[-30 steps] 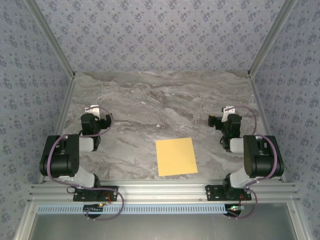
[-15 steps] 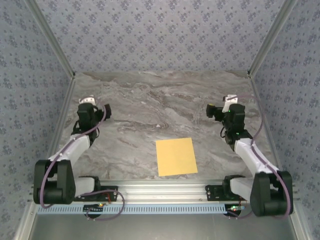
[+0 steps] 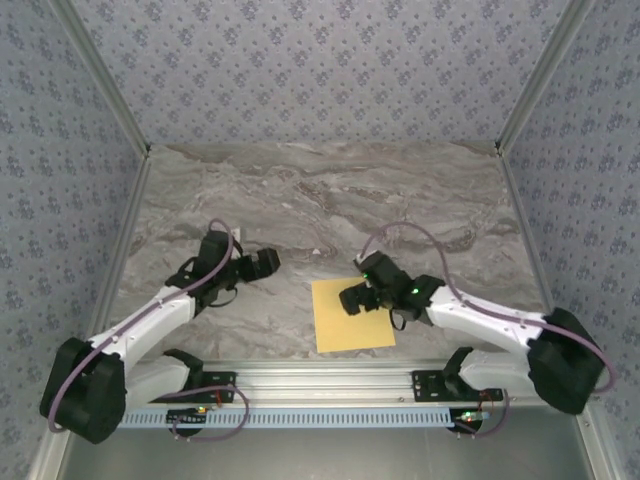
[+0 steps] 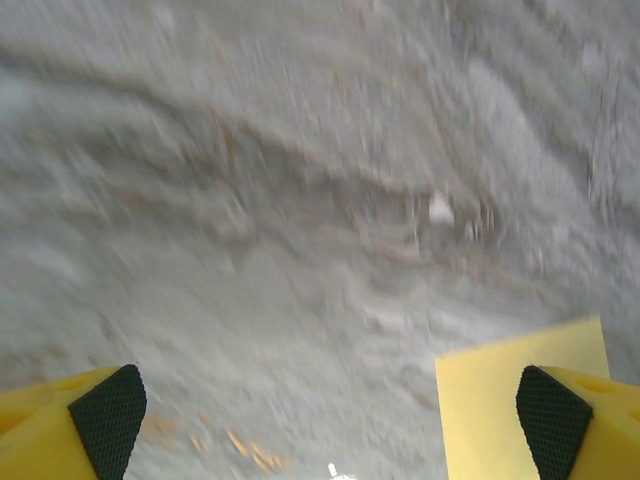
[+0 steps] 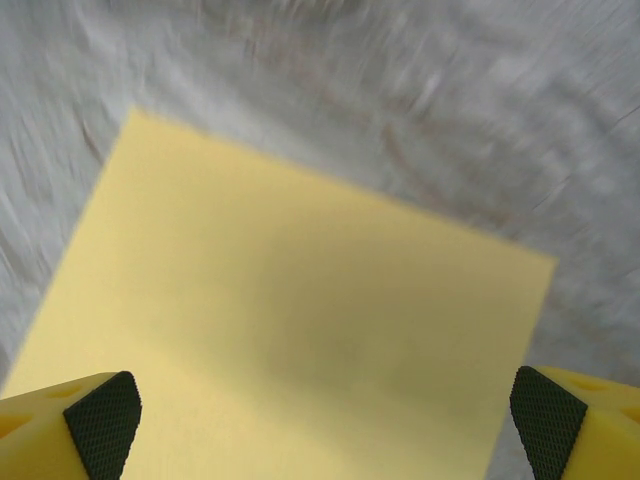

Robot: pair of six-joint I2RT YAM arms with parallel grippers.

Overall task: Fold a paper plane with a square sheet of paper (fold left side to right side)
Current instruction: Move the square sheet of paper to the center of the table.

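The square sheet of paper [image 3: 352, 328] is plain yellow-orange and lies flat and uncreased on the marble table, near the front edge and right of centre. My right gripper [image 3: 352, 299] hovers over the sheet's far part, open, and the sheet [image 5: 300, 310] spreads between its black-padded fingertips [image 5: 102, 420]. My left gripper [image 3: 266, 262] is open over bare table to the left of the sheet and a little farther back. In the left wrist view the sheet's corner [image 4: 495, 400] lies just inside the right fingertip [image 4: 552, 420]. Nothing is held.
The grey marble table [image 3: 320, 200] is walled by patterned panels on three sides, with metal posts at the corners. An aluminium rail [image 3: 320, 378] with both arm bases runs along the near edge, just below the sheet.
Both arms swung in from the table's sides toward the middle. The right gripper came over the sheet, and the left one came close to the sheet's left side. The sheet did not move.
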